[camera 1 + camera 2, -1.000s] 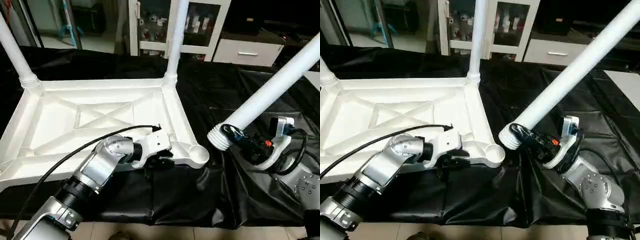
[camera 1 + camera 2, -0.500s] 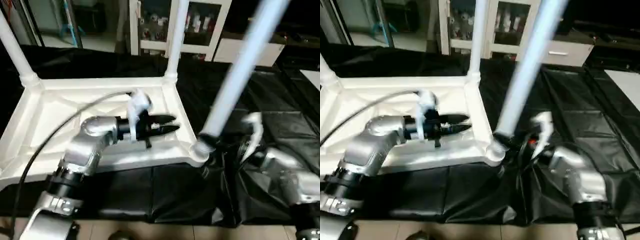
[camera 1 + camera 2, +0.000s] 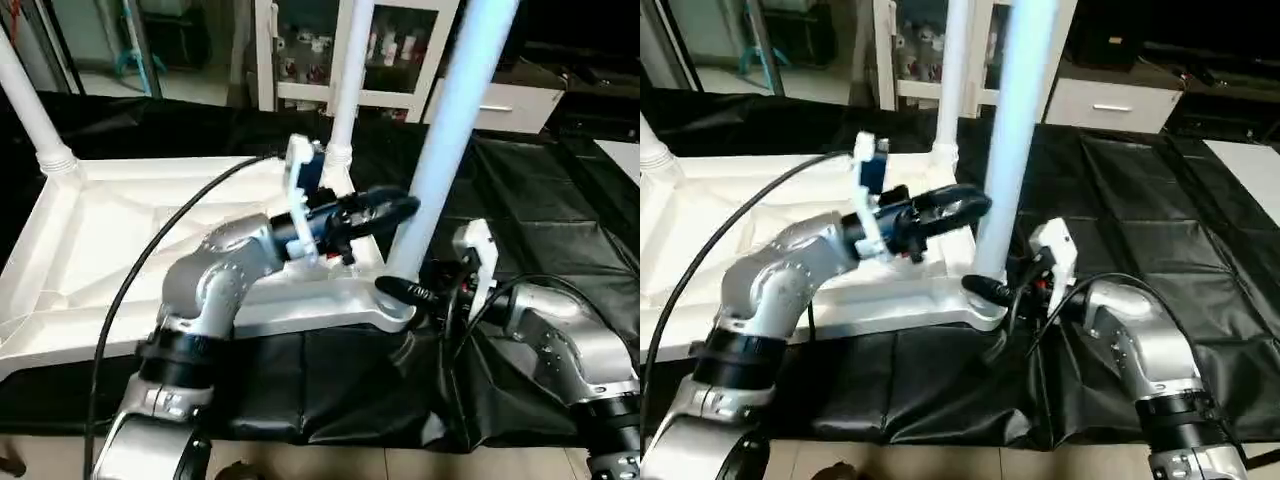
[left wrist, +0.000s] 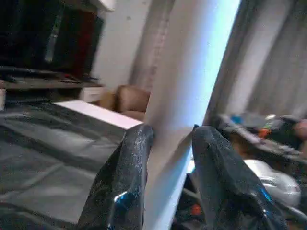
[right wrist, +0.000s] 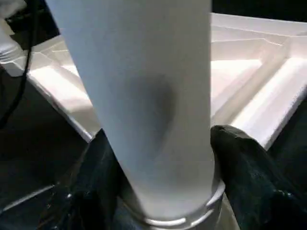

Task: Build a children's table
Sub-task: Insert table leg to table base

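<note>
Two legs, one (image 3: 340, 95) at the far right corner and one (image 3: 30, 105) at the far left, already stand in the upturned table top (image 3: 120, 250) on the black-draped worktable (image 3: 540, 200). A third leg (image 3: 450, 130) stands nearly upright at the near right corner socket (image 3: 392, 308), clamped near its base by the right gripper (image 3: 425, 290). Higher up, the left gripper (image 3: 390, 208) brackets it with its fingers (image 4: 129, 167) about the tube. Seating this leg looks unfinished, and by my judgement a fourth is yet to fit.

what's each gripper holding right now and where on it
The right gripper clamps the leg at its ribbed bottom end, over the corner socket. The left gripper straddles the same leg higher up.
</note>
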Available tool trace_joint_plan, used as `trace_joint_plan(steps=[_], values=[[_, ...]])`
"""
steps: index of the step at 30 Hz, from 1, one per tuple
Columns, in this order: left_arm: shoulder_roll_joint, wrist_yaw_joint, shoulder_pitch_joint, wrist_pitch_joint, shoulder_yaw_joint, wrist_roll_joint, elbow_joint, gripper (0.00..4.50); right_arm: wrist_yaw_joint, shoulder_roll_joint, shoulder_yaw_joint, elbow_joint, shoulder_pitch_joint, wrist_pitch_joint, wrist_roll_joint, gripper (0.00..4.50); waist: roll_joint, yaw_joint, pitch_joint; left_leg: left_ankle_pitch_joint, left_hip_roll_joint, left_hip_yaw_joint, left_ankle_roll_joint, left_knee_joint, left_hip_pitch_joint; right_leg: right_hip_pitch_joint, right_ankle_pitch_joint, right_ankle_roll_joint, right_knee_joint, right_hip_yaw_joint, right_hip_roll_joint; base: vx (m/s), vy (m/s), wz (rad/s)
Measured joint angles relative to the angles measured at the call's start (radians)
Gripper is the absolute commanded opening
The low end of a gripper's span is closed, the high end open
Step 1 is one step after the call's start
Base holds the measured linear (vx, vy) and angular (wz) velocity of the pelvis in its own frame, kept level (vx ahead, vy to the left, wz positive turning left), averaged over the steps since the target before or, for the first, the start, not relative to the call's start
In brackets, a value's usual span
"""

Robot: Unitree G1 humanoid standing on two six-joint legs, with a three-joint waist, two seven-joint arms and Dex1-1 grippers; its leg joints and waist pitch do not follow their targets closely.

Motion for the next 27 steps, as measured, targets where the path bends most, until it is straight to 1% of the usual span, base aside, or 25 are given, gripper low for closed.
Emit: trace_joint_plan(steps=[3, 13, 17, 18, 20, 22, 23, 25, 26, 27], values=[[0.000, 0.020, -0.004, -0.032, -0.003, 0.019, 0.018, 1.63, -0.002, -0.007, -0.004, 0.007, 0.003, 0.001, -0.004, 2.56, 0.000, 0.000, 0.000, 0.000, 0.000, 0.000, 0.001, 0.000, 0.000, 0.000, 0.000, 0.000, 0.000, 0.000, 0.000, 0.000, 0.000, 0.00], [0.002, 0.006, 0.008, -0.026, -0.017, 0.018, -0.002, 1.63, 0.000, -0.006, 0.002, 0.006, 0.006, 0.004, -0.004, 2.56, 0.000, 0.000, 0.000, 0.001, 0.000, 0.000, 0.002, 0.001, 0.000, 0.000, 0.000, 0.000, 0.001, 0.000, 0.000, 0.000, 0.000, 0.00], [0.007, -0.035, 0.037, 0.018, -0.042, -0.019, -0.041, 1.63, 0.025, -0.007, 0.030, -0.010, 0.006, 0.021, -0.006, 2.56, 0.000, 0.000, 0.000, 0.001, 0.000, 0.000, 0.002, 0.001, 0.000, 0.000, 0.000, 0.000, 0.001, 0.000, 0.000, 0.000, 0.000, 0.00], [0.010, -0.040, 0.041, 0.037, -0.045, -0.028, -0.047, 1.80, 0.032, -0.007, 0.038, -0.010, 0.006, 0.021, -0.009, 2.56, 0.000, 0.000, 0.000, 0.001, 0.000, 0.000, 0.002, 0.001, 0.000, 0.000, 0.000, 0.000, 0.001, 0.000, 0.000, 0.000, 0.000, 0.00], [0.013, -0.033, 0.040, 0.054, -0.045, -0.030, -0.047, 1.97, 0.034, -0.008, 0.041, -0.010, 0.007, 0.022, -0.019, 2.56, 0.000, 0.000, 0.000, 0.001, 0.000, 0.000, 0.002, 0.001, 0.000, 0.000, 0.000, 0.000, 0.002, 0.000, 0.000, 0.000, 0.000, 0.00], [0.007, -0.012, 0.039, 0.043, -0.047, -0.007, -0.042, 2.03, 0.033, -0.017, 0.042, -0.010, 0.009, 0.024, -0.027, 2.56, 0.000, 0.001, 0.000, 0.001, 0.000, 0.000, 0.002, 0.002, 0.000, 0.000, 0.000, 0.000, 0.002, 0.000, 0.000, 0.000, 0.000, 0.00], [0.005, -0.008, 0.039, 0.036, -0.047, 0.000, -0.041, 2.16, 0.032, -0.021, 0.041, -0.010, 0.009, 0.025, -0.028, 2.56, 0.000, 0.001, 0.000, 0.001, 0.000, 0.000, 0.001, 0.002, 0.000, 0.000, 0.001, 0.000, 0.002, 0.000, 0.000, 0.000, 0.000, 0.00], [-0.012, 0.031, 0.020, -0.025, -0.051, 0.045, -0.003, 2.40, 0.026, -0.026, 0.031, -0.003, 0.014, 0.030, -0.028, 2.56, -0.001, 0.003, 0.000, 0.000, 0.000, 0.000, 0.000, 0.002, 0.000, 0.001, 0.001, 0.000, 0.002, 0.000, 0.000, 0.000, 0.000, 0.00], [-0.012, 0.045, 0.015, -0.046, -0.051, 0.060, 0.006, 2.40, 0.025, -0.027, 0.028, -0.003, 0.014, 0.029, -0.028, 2.56, -0.001, 0.002, 0.000, 0.000, 0.000, 0.000, 0.000, 0.002, 0.000, 0.001, 0.001, 0.000, 0.002, 0.000, 0.000, 0.000, 0.000, 0.00], [-0.012, 0.082, 0.007, -0.068, -0.046, 0.086, 0.030, 2.40, 0.036, -0.027, 0.041, -0.019, 0.014, 0.026, -0.031, 2.56, -0.002, 0.000, 0.000, 0.001, 0.000, 0.000, 0.000, 0.002, 0.001, 0.002, 0.001, 0.000, 0.002, 0.000, 0.000, 0.000, 0.000, 0.00]])
